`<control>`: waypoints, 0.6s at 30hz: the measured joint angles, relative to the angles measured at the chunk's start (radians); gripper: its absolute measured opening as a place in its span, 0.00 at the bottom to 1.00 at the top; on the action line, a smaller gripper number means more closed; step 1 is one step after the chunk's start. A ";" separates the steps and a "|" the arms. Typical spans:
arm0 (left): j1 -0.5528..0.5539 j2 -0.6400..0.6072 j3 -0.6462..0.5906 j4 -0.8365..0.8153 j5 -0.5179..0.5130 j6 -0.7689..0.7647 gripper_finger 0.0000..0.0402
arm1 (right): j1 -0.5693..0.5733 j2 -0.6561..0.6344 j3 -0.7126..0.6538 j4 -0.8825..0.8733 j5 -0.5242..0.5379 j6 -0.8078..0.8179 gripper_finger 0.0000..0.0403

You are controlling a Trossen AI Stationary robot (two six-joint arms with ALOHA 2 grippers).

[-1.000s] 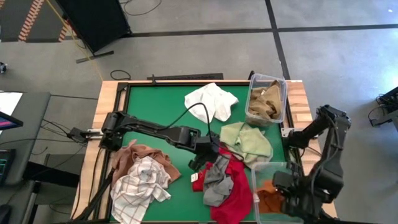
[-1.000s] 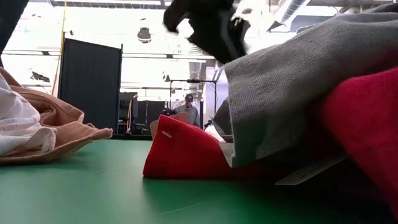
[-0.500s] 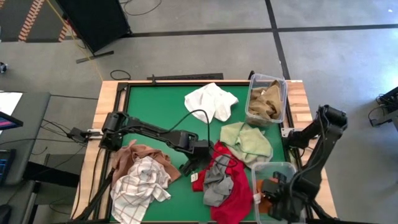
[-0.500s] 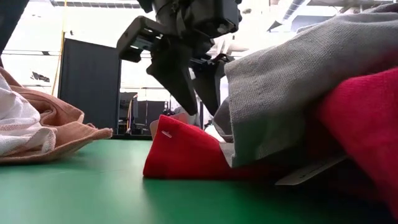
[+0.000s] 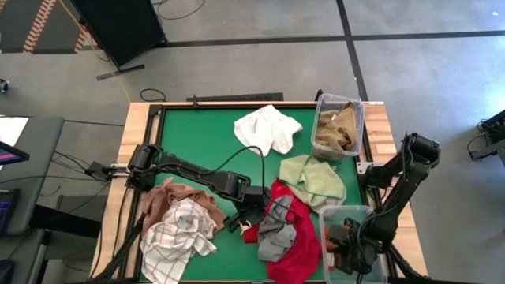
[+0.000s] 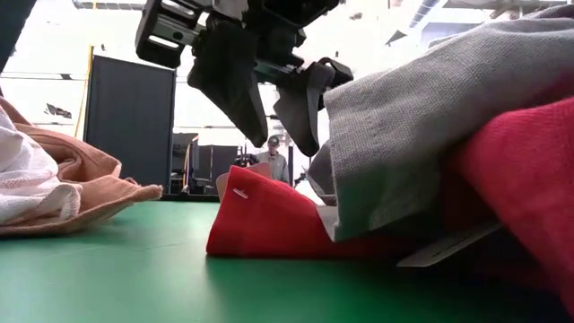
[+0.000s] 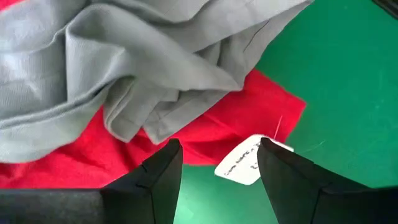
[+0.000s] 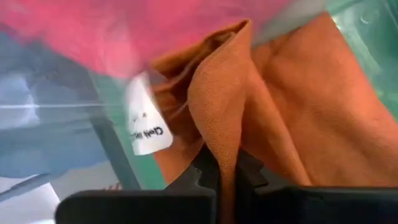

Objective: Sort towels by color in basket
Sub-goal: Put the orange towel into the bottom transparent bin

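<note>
While the left pincer hangs spread over the green desk, nothing sits between its fingers; it hovers just above the near-left corner of the red towel. That red towel is the landmark here: its long axis runs front-to-back on the desk, w/ a white label poking out at its left corner, right under the left pincer in the wrist view. Grey towel is draped on top of the red one, bunched, its folds trailing toward the desk front. Pale green towel lies just behind-right of the red, touching it. White towel is well behind the red one, apart. Rust-brown towel and checked towel sit left of the red, past the left pincer, the checked one overlapping the rust one.

Right pincer is down inside the clear bin just right of the red towel, clenched on a fold of the orange towel; the fold stands up from between the fingers, a white tag beside it. A 2nd clear bin, behind-right of the red towel, holds tan towels.
</note>
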 joint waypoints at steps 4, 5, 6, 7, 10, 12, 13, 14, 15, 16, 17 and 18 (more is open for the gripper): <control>-0.015 0.000 0.000 0.016 0.000 0.000 0.49 | 0.000 0.000 -0.005 0.000 -0.026 -0.001 0.10; -0.019 0.000 0.000 0.023 0.000 -0.001 0.49 | 0.000 0.000 -0.005 0.002 -0.030 0.000 0.11; -0.022 0.000 0.000 0.032 0.000 -0.001 0.50 | 0.000 0.000 -0.005 0.004 -0.033 0.001 0.12; -0.026 0.000 0.000 0.041 0.000 -0.001 0.50 | 0.000 0.000 -0.005 0.006 -0.036 0.004 0.13; -0.037 0.000 0.000 0.071 0.000 -0.002 0.50 | 0.000 0.000 -0.005 0.005 -0.047 0.022 0.17; -0.044 0.000 0.000 0.085 0.000 -0.002 0.50 | 0.000 0.000 -0.005 0.006 -0.059 0.018 0.20; -0.048 0.000 0.000 0.089 0.000 -0.003 0.50 | 0.000 0.000 -0.005 0.009 -0.071 0.018 0.22; -0.051 0.000 0.000 0.097 0.000 -0.003 0.50 | 0.000 -0.002 -0.005 0.012 -0.080 0.018 0.23; -0.053 0.000 0.000 0.107 0.000 -0.003 0.50 | 0.000 -0.005 -0.005 0.015 -0.085 0.018 0.25; -0.055 0.000 0.000 0.119 0.000 -0.004 0.50 | 0.000 -0.009 -0.005 0.016 -0.086 0.019 0.27; -0.057 0.000 0.000 0.134 -0.001 -0.004 0.50 | 0.000 -0.015 -0.002 0.016 -0.087 0.021 0.29; -0.058 -0.002 0.000 0.148 -0.001 -0.004 0.50 | 0.000 -0.019 0.002 0.013 -0.087 0.021 0.32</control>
